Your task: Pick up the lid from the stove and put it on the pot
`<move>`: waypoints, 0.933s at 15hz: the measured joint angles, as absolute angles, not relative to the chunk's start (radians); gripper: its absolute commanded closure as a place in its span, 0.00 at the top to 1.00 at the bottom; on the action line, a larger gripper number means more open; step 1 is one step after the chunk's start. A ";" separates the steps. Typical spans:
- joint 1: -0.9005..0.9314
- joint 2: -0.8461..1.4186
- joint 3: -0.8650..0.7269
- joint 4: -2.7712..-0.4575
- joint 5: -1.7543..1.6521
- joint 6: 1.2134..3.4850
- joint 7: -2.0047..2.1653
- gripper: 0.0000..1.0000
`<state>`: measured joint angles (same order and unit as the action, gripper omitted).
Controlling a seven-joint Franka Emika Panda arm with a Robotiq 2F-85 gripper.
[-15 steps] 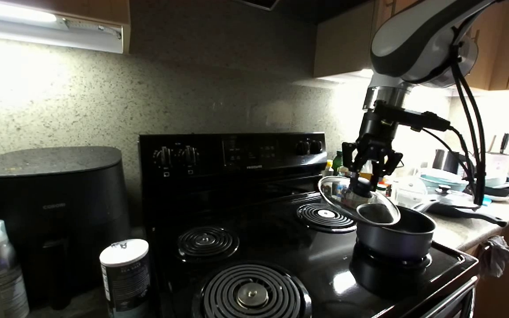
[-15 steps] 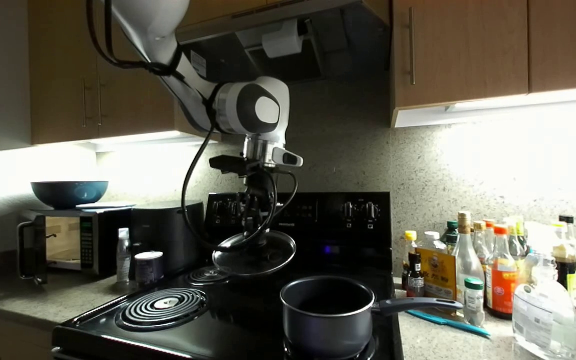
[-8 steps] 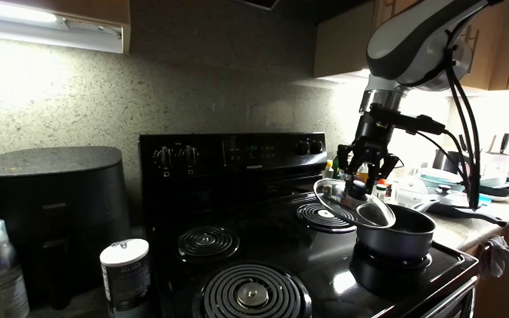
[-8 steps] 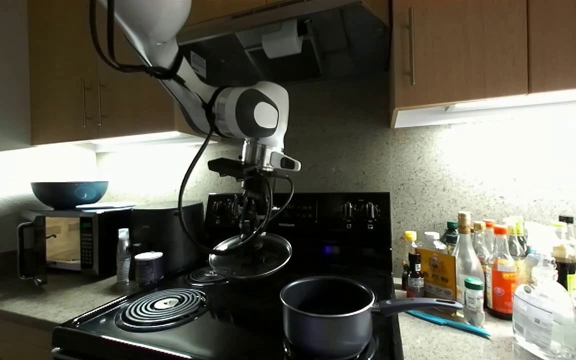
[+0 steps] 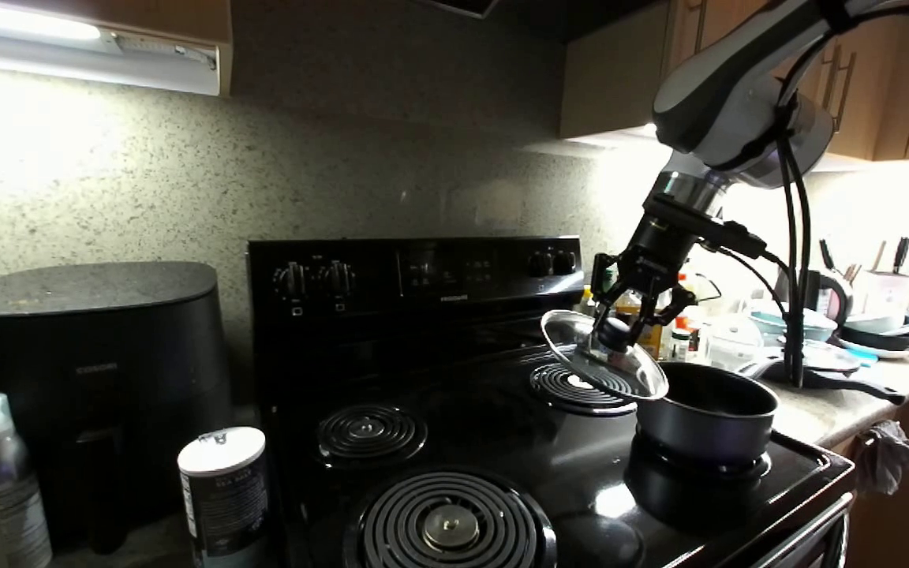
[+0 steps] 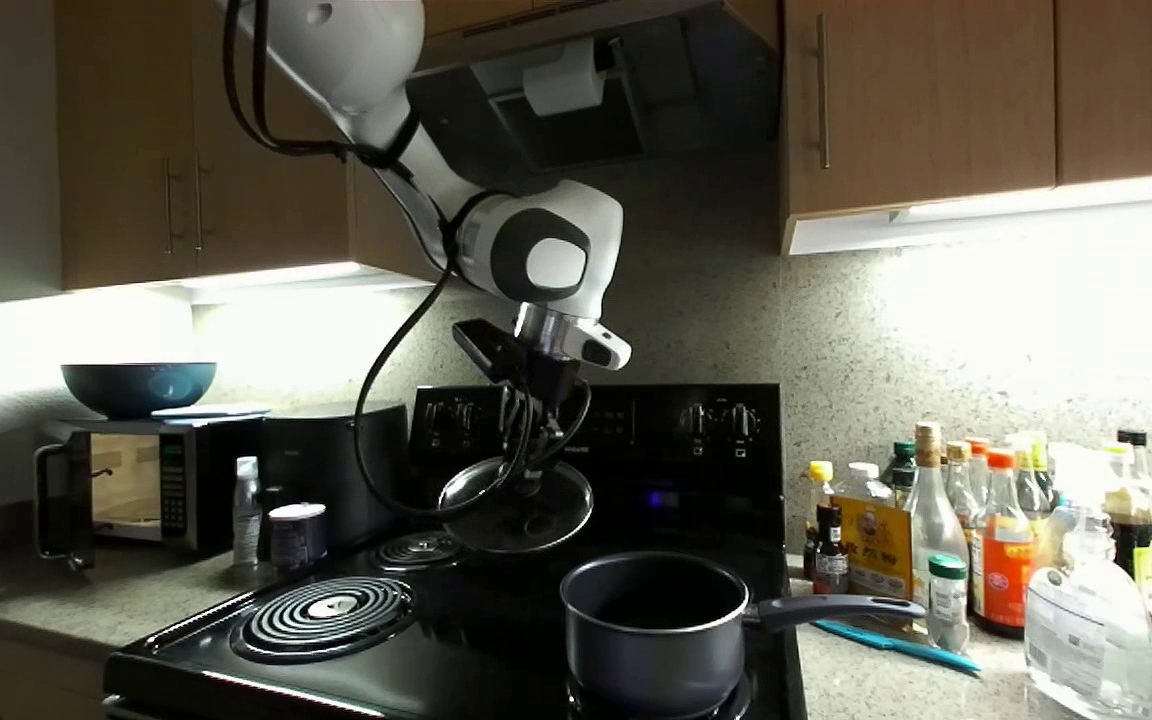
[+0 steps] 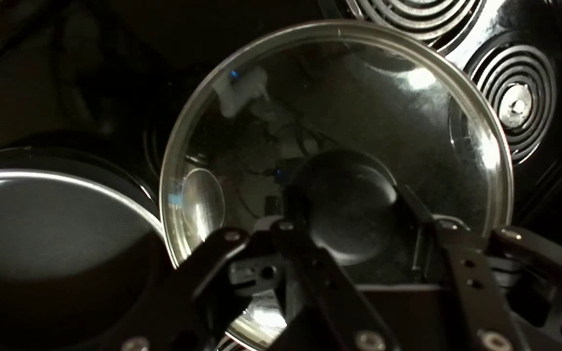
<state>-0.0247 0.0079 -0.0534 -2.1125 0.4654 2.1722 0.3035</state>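
The clear glass lid (image 5: 632, 377) hangs tilted above the black stove (image 5: 486, 418), its lower edge overlapping the pot's near rim in that exterior view. My gripper (image 5: 616, 333) is shut on the dark knob at the lid's middle. The low dark pot (image 5: 707, 430) stands on a burner. From another angle, the lid (image 6: 516, 525) is up and behind the pot (image 6: 654, 650), with a gap visible between them. In the wrist view the gripper (image 7: 349, 202) has a finger on each side of the knob; the lid (image 7: 339, 97) fills the middle, and the pot (image 7: 51, 229) lies at left.
Spiral burners (image 5: 450, 528) cover the rest of the stovetop. A big black cooker (image 5: 99, 379) and a salt can (image 5: 226, 505) stand to one side. The pot's handle (image 6: 836, 608) reaches over the counter towards several bottles (image 6: 1001, 560). A range hood (image 6: 576, 130) overhangs the stove.
My wrist has leaned over, tilting the gripper and lid more steeply. In an exterior view the lid has shifted left, away from the pot's middle. The grip on the knob and the pot stay as before.
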 measured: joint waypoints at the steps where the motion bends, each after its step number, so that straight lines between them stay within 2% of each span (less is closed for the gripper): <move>1: -0.029 0.008 -0.057 -2.112 0.471 2.172 0.304 0.48; 2: -0.032 0.008 -0.058 -2.112 0.473 2.172 0.304 0.23; 12: -0.079 -0.015 -0.110 -2.128 0.464 2.193 0.302 0.23; 13: -0.094 -0.017 -0.125 -2.130 0.464 2.193 0.300 0.48; 14: -0.103 -0.016 -0.132 -2.131 0.463 2.192 0.299 0.48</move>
